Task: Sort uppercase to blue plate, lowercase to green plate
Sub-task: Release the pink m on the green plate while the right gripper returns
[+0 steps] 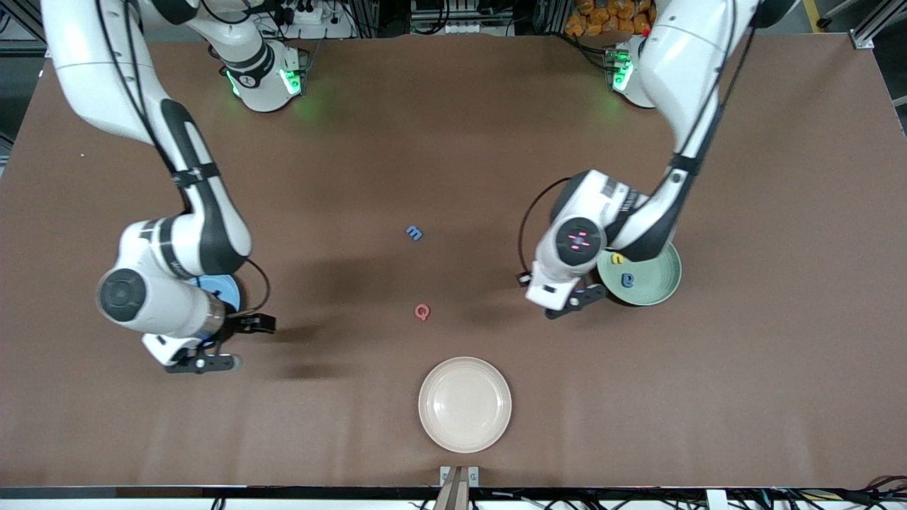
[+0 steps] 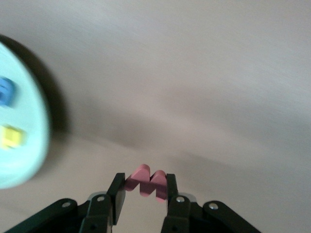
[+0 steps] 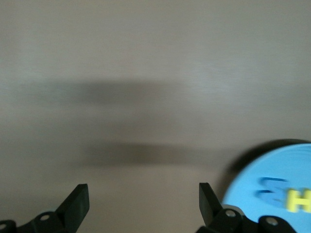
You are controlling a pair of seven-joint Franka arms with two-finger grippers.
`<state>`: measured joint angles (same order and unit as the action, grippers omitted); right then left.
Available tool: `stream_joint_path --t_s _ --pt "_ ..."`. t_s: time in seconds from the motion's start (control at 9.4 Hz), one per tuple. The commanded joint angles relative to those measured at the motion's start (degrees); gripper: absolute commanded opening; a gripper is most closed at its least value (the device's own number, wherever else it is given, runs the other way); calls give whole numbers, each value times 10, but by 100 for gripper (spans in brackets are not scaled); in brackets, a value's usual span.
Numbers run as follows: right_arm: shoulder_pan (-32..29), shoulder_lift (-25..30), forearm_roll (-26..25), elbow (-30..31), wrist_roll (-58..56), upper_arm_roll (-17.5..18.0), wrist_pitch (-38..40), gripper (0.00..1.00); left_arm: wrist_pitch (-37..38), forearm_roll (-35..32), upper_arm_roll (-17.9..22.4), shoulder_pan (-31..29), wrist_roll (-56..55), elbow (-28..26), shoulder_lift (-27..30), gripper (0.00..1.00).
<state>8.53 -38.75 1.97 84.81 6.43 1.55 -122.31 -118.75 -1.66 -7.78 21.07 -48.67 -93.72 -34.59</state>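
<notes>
We see the right gripper (image 1: 225, 345) hanging with fingers spread wide and empty, just off the round matte blue plate (image 1: 225, 289); a yellow foam H (image 3: 299, 201) and a blue foam letter (image 3: 272, 190) lie on that plate. A small blue foam m (image 1: 414, 232) sits mid-table, with a red foam Q (image 1: 422, 312) at its 6 o'clock and a round cream plate (image 1: 465, 404) lower still. The left gripper (image 2: 145, 190) pinches a red foam w (image 2: 146, 182) beside the pale mint-green plate (image 1: 655, 287), which holds 2 letters, 1 yellow (image 1: 617, 259), 1 blue (image 1: 628, 280).
</notes>
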Motion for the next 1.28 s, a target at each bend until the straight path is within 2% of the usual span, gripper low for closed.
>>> stream_joint_path --t_s 0.0,0.32,0.53,0.75,0.85,0.96,1.06,1.17 --pt "45 -51 -9 -62 64 -2 3 100 -2 -26 -3 -56 93 -122 92 5" --pt "124 -113 -10 -124 166 -2 -2 100 -30 -69 -4 -88 151 -214 142 7" --pt "167 -152 -10 -170 230 -3 -2 100 -113 -80 -4 -108 183 -282 160 8" --pt "202 -181 -9 -197 263 -11 -26 100 -158 -81 -4 -130 230 -327 175 8" --pt "220 -188 -10 -196 264 -14 -37 100 -160 -81 -4 -130 234 -333 178 25" --pt "233 -193 -10 -197 278 -21 -37 100 -160 -81 -4 -130 240 -333 179 59" --pt "250 -195 -9 -197 289 -32 -39 100 -160 -81 -5 -129 241 -330 178 100" --pt "265 -199 -9 -197 303 -37 -40 100 -160 -80 -5 -129 240 -326 175 100"
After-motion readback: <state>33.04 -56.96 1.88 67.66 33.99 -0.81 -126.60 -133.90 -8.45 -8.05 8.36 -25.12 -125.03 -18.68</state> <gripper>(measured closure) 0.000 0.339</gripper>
